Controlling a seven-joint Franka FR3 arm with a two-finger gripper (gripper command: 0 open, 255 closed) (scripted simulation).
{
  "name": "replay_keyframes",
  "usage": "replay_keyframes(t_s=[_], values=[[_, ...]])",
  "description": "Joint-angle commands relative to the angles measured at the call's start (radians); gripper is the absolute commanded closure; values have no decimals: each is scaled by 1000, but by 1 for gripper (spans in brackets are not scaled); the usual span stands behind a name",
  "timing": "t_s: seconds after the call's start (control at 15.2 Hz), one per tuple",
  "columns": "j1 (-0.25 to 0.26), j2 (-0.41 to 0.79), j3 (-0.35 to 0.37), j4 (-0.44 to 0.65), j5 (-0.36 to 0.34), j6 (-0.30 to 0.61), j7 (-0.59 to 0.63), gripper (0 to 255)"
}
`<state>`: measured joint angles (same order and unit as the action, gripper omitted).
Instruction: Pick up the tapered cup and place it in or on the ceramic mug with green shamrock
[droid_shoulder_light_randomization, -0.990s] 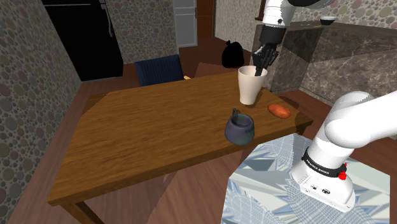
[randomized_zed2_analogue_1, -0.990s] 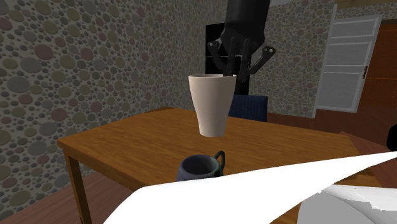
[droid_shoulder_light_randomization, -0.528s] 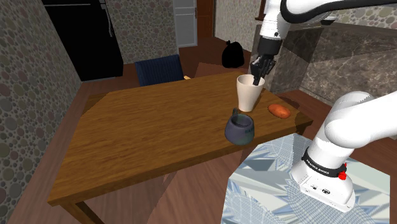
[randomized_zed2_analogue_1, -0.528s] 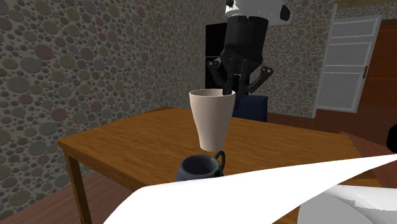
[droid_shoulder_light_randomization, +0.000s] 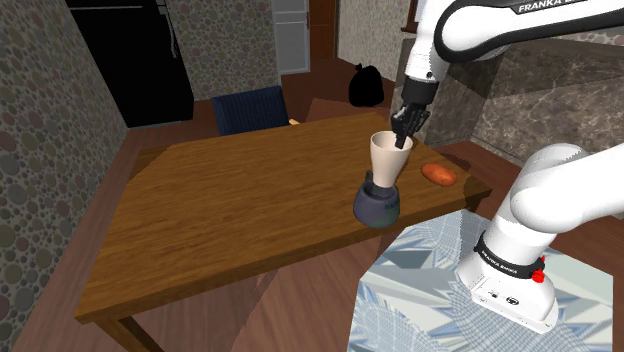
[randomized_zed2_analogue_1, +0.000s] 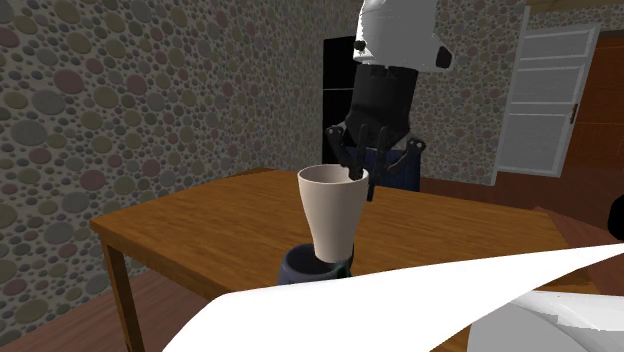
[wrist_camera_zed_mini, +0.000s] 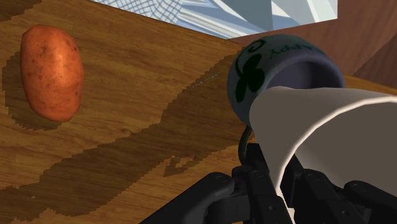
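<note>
The cream tapered cup (droid_shoulder_light_randomization: 389, 160) is held upright with its narrow base just above the dark blue mug (droid_shoulder_light_randomization: 377, 206), near the wooden table's (droid_shoulder_light_randomization: 230, 210) edge closest to the stand. My black gripper (droid_shoulder_light_randomization: 403, 130) is shut on the cup's rim, one finger inside and one outside. In the second exterior view the cup (randomized_zed2_analogue_1: 332, 210) hangs over the mug (randomized_zed2_analogue_1: 300, 268) with the gripper (randomized_zed2_analogue_1: 358, 172) on its far rim. From the wrist, the cup (wrist_camera_zed_mini: 331, 140) covers part of the mug (wrist_camera_zed_mini: 280, 63), whose side bears a green shamrock (wrist_camera_zed_mini: 248, 77).
A potato (droid_shoulder_light_randomization: 438, 174) lies on the table just to the shoulder view's right of the mug, also near the gripper as potato (wrist_camera_zed_mini: 51, 70). A blue chair (droid_shoulder_light_randomization: 250, 108) stands behind the table. The stand (droid_shoulder_light_randomization: 470, 290) is close below the mug; a dark stone counter (droid_shoulder_light_randomization: 540, 90) lies behind.
The gripper has come down and toward the shoulder view's left with the cup. The cup went from hanging above the table to hanging lower, just over the mug.
</note>
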<state>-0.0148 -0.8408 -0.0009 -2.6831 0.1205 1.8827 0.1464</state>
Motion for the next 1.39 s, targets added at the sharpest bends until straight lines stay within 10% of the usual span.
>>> replay_keyframes(t_s=[0.0,0.4,0.46,1.32], values=[[1,3,2,-9,2,14,0,255],[1,4,2,-9,2,14,0,255],[1,3,2,-9,2,14,0,0],[-5,-6,-11,112,-12,-118,3,0]])
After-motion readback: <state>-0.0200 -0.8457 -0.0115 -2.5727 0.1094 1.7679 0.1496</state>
